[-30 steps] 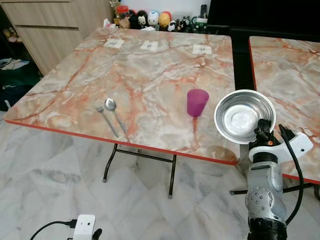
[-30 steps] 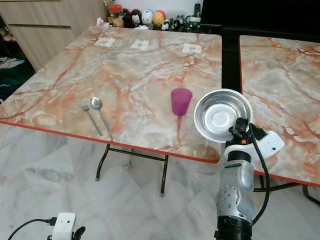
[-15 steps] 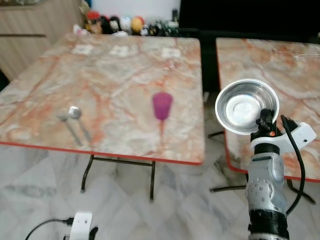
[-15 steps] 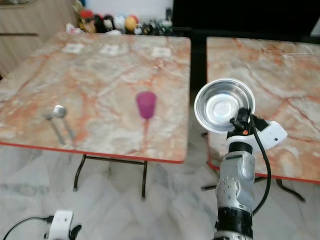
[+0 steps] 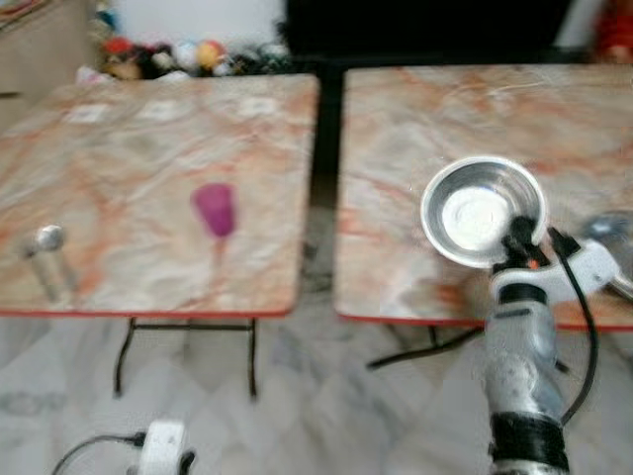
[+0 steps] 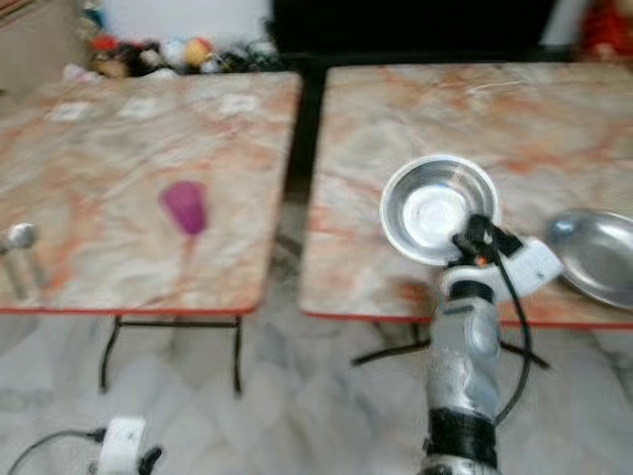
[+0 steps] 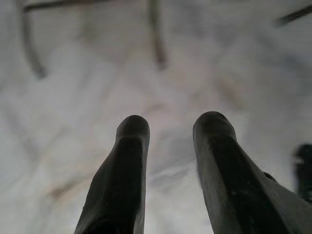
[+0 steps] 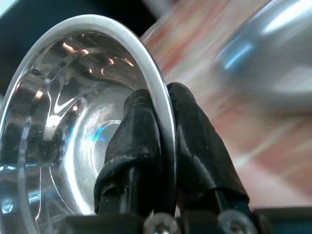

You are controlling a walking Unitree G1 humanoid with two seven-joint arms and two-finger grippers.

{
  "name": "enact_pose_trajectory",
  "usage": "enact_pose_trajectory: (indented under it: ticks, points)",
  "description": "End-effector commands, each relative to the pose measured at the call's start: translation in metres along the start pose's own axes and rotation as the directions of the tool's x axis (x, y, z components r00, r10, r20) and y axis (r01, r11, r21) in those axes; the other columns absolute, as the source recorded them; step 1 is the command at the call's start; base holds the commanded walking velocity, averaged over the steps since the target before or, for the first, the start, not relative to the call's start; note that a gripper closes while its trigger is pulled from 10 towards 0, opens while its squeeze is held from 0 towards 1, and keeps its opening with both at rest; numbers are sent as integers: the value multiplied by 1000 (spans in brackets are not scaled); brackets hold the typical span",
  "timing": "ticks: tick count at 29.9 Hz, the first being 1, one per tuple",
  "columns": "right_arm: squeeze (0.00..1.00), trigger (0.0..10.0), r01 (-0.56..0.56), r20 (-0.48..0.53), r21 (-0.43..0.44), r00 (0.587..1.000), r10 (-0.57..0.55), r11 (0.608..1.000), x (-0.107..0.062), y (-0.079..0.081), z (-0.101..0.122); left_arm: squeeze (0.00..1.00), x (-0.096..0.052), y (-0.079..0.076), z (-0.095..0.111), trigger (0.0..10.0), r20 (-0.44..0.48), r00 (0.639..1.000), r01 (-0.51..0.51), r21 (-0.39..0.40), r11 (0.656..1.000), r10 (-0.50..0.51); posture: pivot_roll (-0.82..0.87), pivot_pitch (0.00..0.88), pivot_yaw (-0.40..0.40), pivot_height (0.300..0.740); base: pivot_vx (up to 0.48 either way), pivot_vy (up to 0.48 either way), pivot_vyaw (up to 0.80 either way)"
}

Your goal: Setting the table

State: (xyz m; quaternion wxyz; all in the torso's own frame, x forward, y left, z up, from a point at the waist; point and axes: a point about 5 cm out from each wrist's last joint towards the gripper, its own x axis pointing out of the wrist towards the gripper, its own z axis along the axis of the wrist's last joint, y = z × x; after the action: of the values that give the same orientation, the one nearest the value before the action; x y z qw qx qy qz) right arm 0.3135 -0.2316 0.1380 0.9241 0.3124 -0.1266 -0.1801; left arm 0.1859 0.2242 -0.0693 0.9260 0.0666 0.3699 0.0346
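My right gripper is shut on the rim of a steel bowl, held up tilted over the near edge of the right marble table. In the right wrist view both fingers pinch the bowl's rim. A purple cup stands on the left marble table, and a spoon and fork lie near that table's left front. A steel plate lies on the right table, right of the bowl. My left gripper hangs open above the floor.
A dark gap separates the two tables. Small toys line the far edge of the left table. Folding table legs stand on the marble floor. The head views are blurred.
The whole picture has slid left, so the camera has turned right. More of the right table and a steel plate have come into view. The bowl stays in my right gripper.
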Motion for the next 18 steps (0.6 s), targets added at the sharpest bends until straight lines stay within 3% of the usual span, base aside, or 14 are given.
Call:
enact_pose_trajectory:
  ticks: [1,9,18]
  points:
    - [0,10000,-27,7,4,1000,27,1000,1,12,-1,0,-3,11,-8,10000,-29,999,-19,26,999,20,-73,45,40,740,240,-412,0]
    - [0,10000,-3,35,-11,999,4,1000,6,8,7,0,-3,12,-7,10000,-26,999,-24,22,999,24,-75,56,42,740,122,-414,0]
    - [0,10000,48,26,-44,999,-47,998,24,8,13,0,-3,12,-8,10000,-42,999,-28,7,1000,28,-82,71,48,740,0,0,0]
